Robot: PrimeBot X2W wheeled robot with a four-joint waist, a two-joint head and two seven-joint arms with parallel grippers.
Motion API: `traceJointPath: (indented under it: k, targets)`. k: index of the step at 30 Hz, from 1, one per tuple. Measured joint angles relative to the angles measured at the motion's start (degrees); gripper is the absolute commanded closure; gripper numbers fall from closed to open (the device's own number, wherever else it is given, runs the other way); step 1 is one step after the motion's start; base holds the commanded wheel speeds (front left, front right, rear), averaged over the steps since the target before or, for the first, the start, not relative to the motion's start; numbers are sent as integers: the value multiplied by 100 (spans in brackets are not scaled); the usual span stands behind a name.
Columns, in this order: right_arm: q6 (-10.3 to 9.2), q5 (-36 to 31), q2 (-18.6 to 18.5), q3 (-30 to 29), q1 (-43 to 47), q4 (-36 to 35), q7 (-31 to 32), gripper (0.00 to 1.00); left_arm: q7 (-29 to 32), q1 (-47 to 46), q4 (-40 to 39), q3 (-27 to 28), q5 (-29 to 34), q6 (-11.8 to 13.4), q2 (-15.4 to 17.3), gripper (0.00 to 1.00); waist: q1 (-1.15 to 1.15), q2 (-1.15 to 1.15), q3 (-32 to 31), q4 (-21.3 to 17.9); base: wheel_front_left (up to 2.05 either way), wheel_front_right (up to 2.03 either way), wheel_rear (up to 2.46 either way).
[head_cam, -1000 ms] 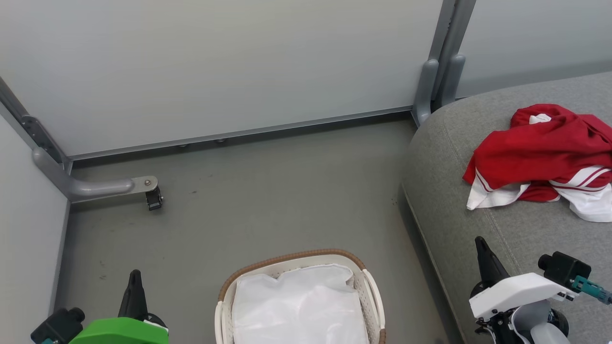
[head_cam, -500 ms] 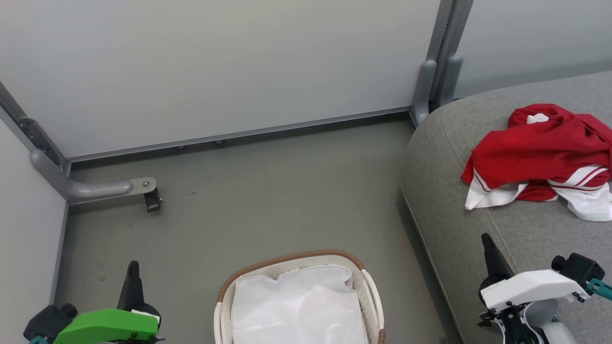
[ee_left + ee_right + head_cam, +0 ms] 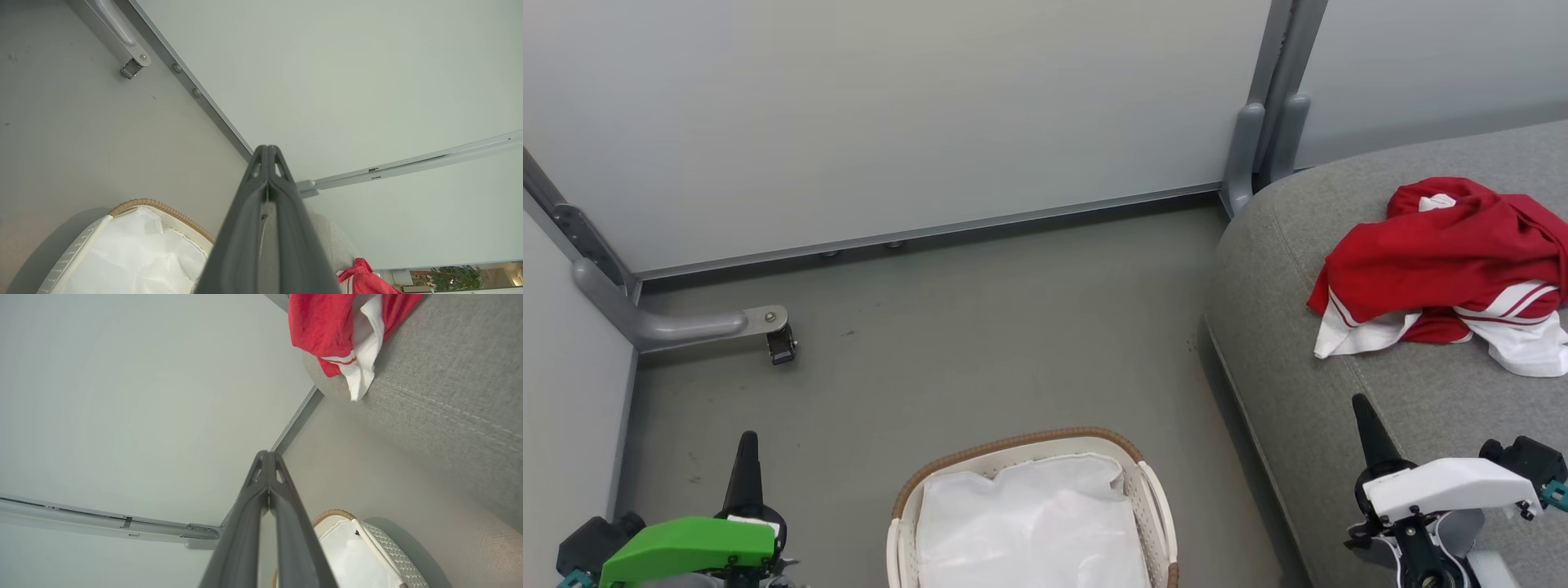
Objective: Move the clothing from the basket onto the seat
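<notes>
Red and white, the clothing (image 3: 1437, 261) lies bunched in one heap on the seat (image 3: 1307, 425), on the far right of the scene. A white hem with red stripes spills out toward the near side. The heap rests just right of the stitched seam that runs along the grey woven cushion, back from its rounded left edge.

The basket (image 3: 1013, 445) stands on the grey floor (image 3: 980, 327) at the near middle, just left of the seat and not touching it. Its brown woven rim curves round the far side, and the white liner (image 3: 1029, 523) lies crumpled inside it.

The left gripper (image 3: 746, 445) hangs over the floor at the near left, beside the basket and apart from it. Its two dark fingers are pressed together into one point, with nothing between them. The right gripper (image 3: 1365, 412) hovers above the near part of the seat, well apart from the clothing. Its fingers are likewise closed flat against each other and hold nothing. Both point toward the pale wall panel (image 3: 890, 106) at the far side. A grey bracket with a small caster (image 3: 780, 347) sits at the wall's foot on the far left.
</notes>
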Motion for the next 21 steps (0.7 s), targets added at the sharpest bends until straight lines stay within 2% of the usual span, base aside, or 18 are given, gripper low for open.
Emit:
traceJointPath:
  k: [21]
  targets:
    - [-1, 1196, -4, -160, -6, -143, 294, 100, 301, -147, -123, 64, -1053, -5, 3, 100, 0, 0, -21, -39, 0, 0, 0]
